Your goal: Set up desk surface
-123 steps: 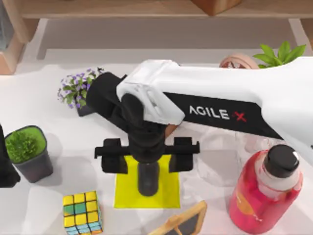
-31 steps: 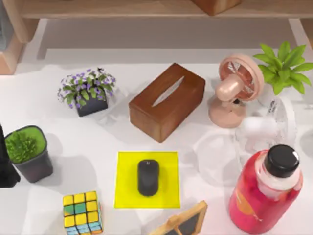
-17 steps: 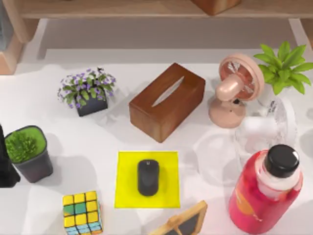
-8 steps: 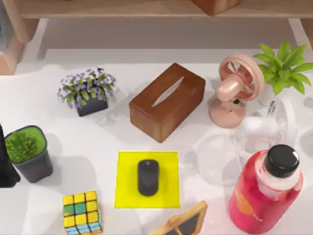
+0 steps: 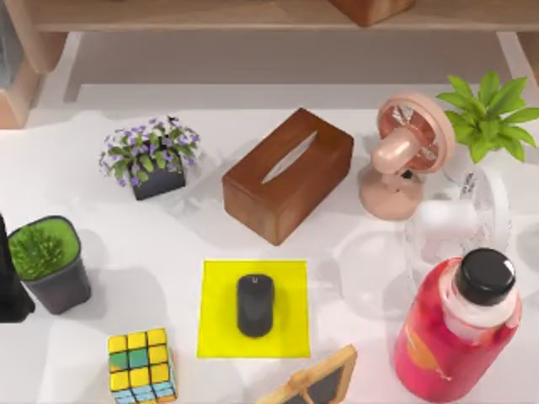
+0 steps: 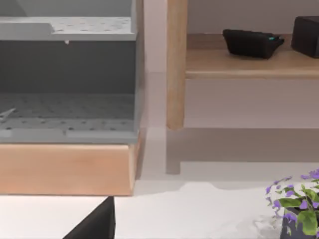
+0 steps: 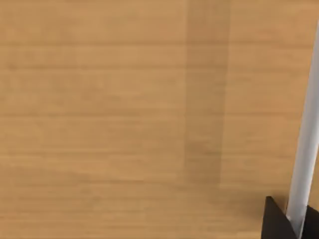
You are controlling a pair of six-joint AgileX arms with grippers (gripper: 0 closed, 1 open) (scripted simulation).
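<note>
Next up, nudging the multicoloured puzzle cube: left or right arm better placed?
Left, likely. The multicoloured puzzle cube lies at the left of the white desk surface, near the left arm's black part at that edge.

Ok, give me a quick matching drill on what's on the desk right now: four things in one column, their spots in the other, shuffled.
Things:
1. mouse
2. tissue box
3. puzzle cube
4. red bottle

Places on the desk surface, by the top view:
A. near edge, left of the yellow mat
B. lower right corner
C. on the yellow mat
D. middle, between the purple flowers and the pink fan

Pairs: 1-C, 2-D, 3-A, 4-B
</note>
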